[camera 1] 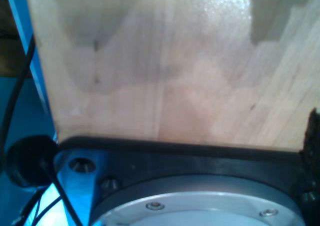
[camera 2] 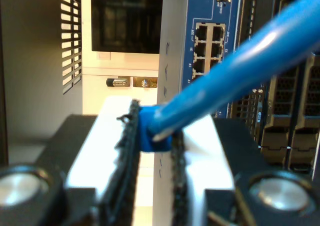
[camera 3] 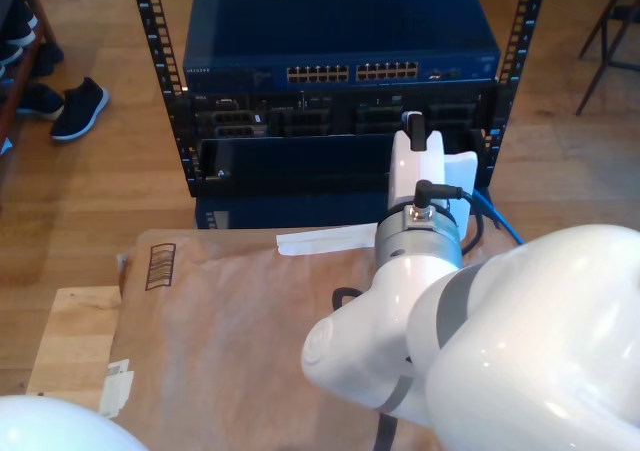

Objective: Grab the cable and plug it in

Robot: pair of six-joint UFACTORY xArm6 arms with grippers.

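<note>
The bright blue cable [camera 2: 240, 65] runs slanting away from my second gripper [camera 2: 156, 136], whose black padded fingers [camera 2: 127, 156] are shut on the cable's blue end piece. Beyond it stands the blue network switch with its block of open ports [camera 2: 210, 45]. In the exterior view my second gripper [camera 3: 413, 126] points at the rack just below the switch's row of ports [camera 3: 350, 72]. A loop of the cable [camera 3: 497, 216] hangs to the exterior view's right of it. The first wrist view looks onto a wooden surface [camera 1: 165, 70]; a dark fuzzy strip [camera 1: 312, 131] at the frame's edge may be a finger.
The rack's black perforated rails [camera 3: 160, 71] frame the switch and the units below it [camera 3: 300, 121]. A brown paper-covered table [camera 3: 220, 331] with a strip of white tape [camera 3: 325, 239] lies in front. Shoes [camera 3: 78, 106] sit on the wood floor at the exterior view's left.
</note>
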